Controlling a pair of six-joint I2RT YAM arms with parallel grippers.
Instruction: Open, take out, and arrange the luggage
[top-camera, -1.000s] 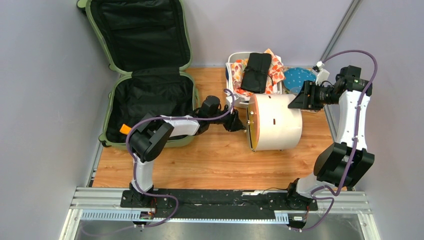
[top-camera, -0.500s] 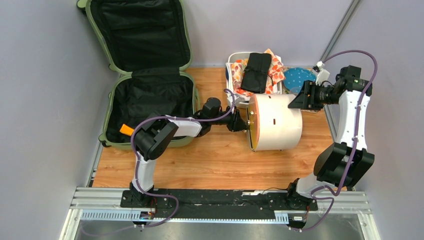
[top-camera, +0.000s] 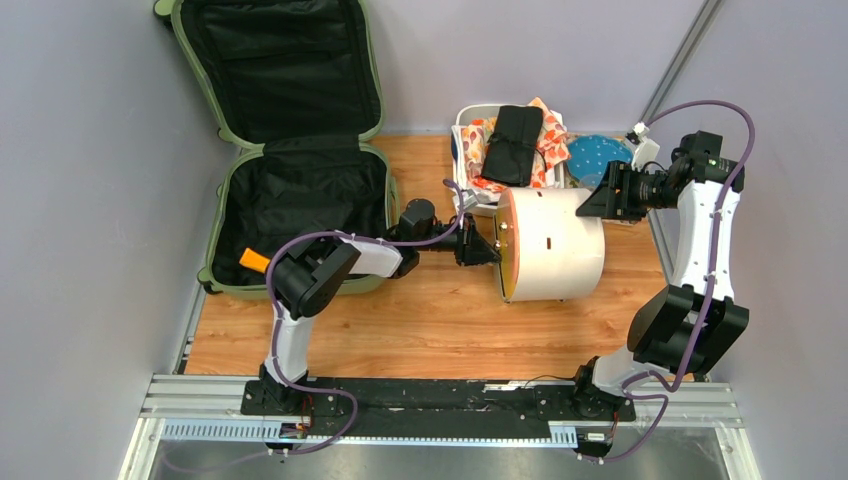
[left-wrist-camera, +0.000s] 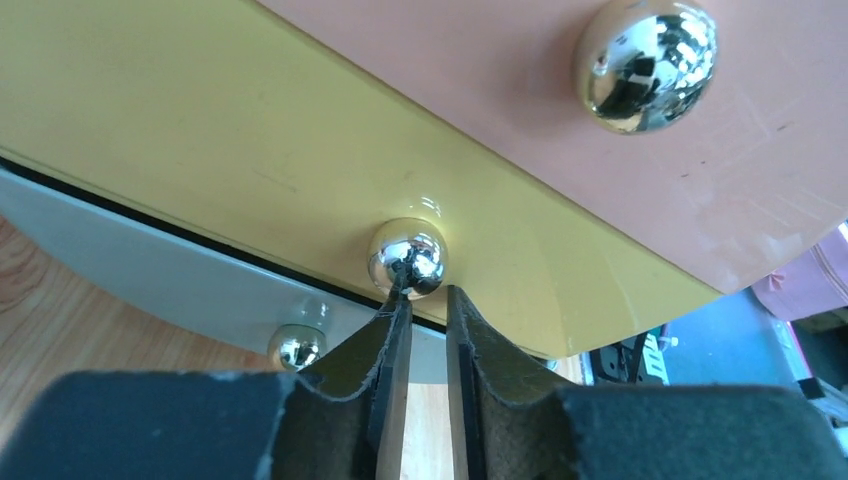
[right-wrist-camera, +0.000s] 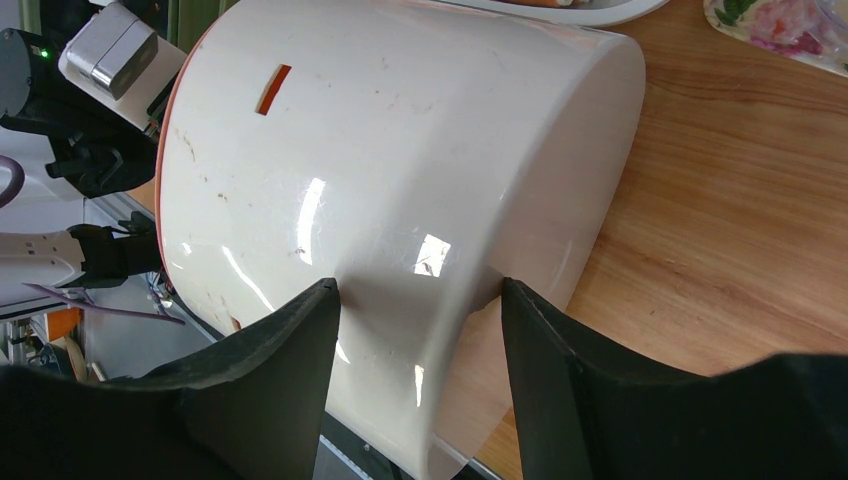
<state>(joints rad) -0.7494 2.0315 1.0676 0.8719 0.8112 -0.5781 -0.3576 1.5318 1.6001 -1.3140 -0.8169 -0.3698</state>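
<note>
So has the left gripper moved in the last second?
Yes. The left gripper has moved right, closing on the orange end of the cream cylinder, which has stayed put.

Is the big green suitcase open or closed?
Open. The suitcase has its lid leaning against the back wall, black lining showing in both halves.

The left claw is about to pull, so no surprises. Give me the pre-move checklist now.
1. luggage open, lid raised: ok.
2. cylinder on its side on the table, apart from the luggage: ok.
3. left claw lined up with the chrome knob on the cylinder's end: ok.
4. Left claw shut on that knob: not ok; the tips sit at its edge with a gap showing.
5. right claw bracing the cylinder: cannot tell; jaws spread against its wall, contact unclear.
</note>
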